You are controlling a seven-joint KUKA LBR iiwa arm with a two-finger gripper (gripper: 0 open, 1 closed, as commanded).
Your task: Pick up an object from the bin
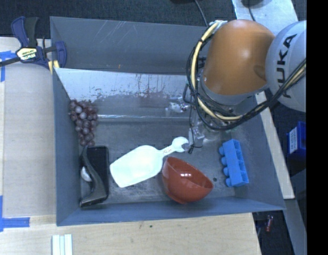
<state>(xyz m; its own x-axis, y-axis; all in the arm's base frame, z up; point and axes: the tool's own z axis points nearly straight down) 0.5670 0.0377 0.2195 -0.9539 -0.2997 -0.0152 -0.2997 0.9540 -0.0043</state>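
Observation:
My gripper (pixel 196 138) hangs below the orange cover, right of the bin's middle, its tips just above the handle end of a white plastic scoop (pixel 137 165). The scoop lies flat, blade to the left and handle pointing up-right toward the gripper. A red-brown bowl (pixel 185 180) sits just below and left of the gripper, touching the scoop's handle. To the right lies a blue toy brick (pixel 234 162) with round studs. Nothing is visible between the fingers, which look close together.
A bunch of dark purple grapes (pixel 83 121) lies by the left wall. Below it a black rectangular object (pixel 94 174) with a white piece inside leans in the front-left corner. The arm and its cables cover the bin's back right.

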